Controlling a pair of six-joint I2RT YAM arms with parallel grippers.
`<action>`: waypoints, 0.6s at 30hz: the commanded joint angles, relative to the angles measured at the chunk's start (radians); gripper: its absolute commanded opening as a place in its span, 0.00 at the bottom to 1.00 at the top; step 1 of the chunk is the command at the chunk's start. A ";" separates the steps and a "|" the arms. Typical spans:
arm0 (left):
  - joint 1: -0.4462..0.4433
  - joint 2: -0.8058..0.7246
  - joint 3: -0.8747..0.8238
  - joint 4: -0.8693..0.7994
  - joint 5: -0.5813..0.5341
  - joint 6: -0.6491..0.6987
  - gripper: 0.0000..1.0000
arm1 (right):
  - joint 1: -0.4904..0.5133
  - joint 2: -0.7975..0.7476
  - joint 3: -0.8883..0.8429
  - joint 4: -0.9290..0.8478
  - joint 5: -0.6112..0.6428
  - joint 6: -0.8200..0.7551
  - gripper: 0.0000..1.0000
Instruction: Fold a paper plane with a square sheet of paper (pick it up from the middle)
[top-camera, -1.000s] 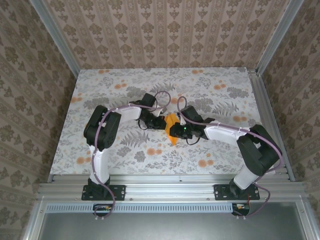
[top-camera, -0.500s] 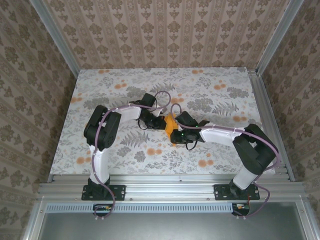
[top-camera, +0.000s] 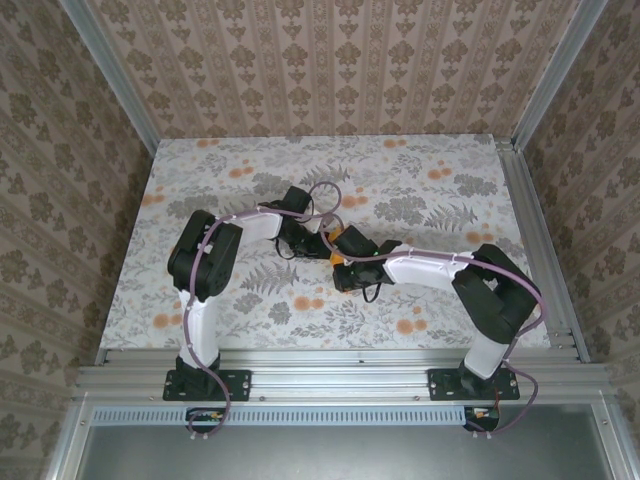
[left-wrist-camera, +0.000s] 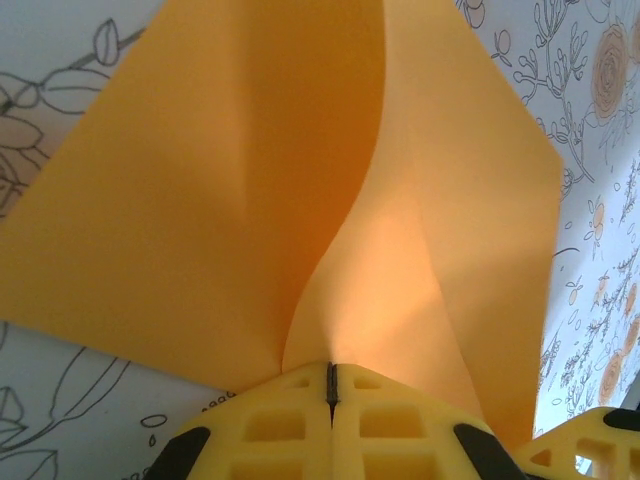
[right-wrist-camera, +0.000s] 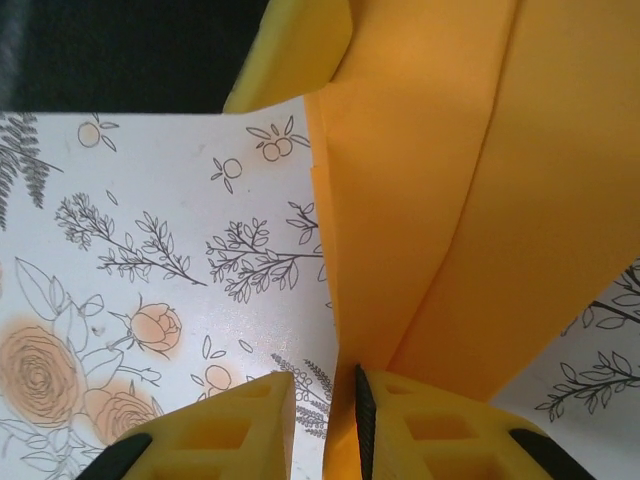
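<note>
Clamped flat together, the jaws of the left gripper (left-wrist-camera: 330, 385) pinch the near corner of the square sheet of paper (left-wrist-camera: 250, 200), and its yellow fingers (left-wrist-camera: 262, 428) meet in one thin dark seam with the sheet caught in it. From that pinch the bright orange sheet fans out and away in two lobes, a soft curved fold running between them and a faint straight crease crossing the left lobe. The jaws of the right gripper (right-wrist-camera: 322, 400) stand a narrow slot apart, with the flowered table (top-camera: 450, 170) showing through the slot. The sheet's layered edge runs down into that slot against the right-hand finger; whether both fingers press it I cannot tell. In the top view the two grippers meet tip to tip near the middle of the table, with the sheet a small orange patch between them, down at the surface on its pinched side. Patterned wallpaper panels (top-camera: 330, 70) enclose the table on three sides.
</note>
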 joint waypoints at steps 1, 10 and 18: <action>0.000 0.072 -0.021 -0.055 -0.074 0.032 0.00 | 0.027 0.020 0.037 -0.060 0.075 -0.052 0.26; 0.005 0.070 -0.026 -0.051 -0.071 0.032 0.00 | 0.057 0.059 0.063 -0.100 0.120 -0.085 0.24; 0.006 0.075 -0.017 -0.048 -0.063 0.028 0.00 | 0.068 0.082 0.064 -0.108 0.129 -0.097 0.23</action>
